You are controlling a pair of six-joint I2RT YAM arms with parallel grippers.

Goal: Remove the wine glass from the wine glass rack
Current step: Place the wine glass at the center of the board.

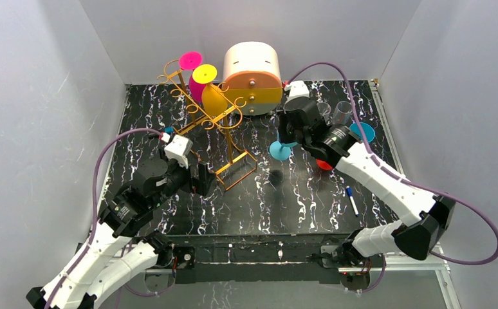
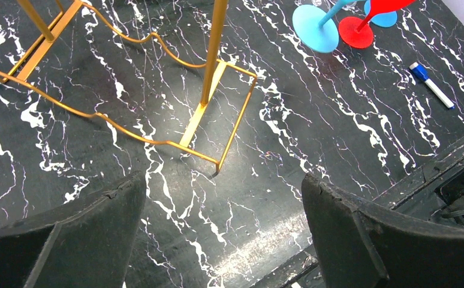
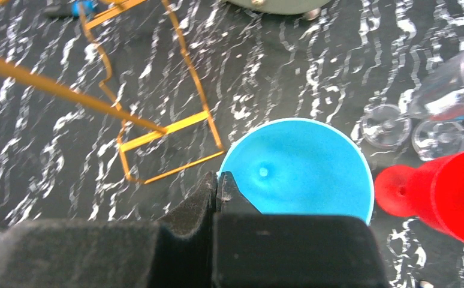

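The rack stands left of centre, carrying a pink glass, a yellow glass and an orange glass. The left gripper hovers wide open just near its base. At centre, the right gripper, fingers pressed together, meets the rim of a blue glass.
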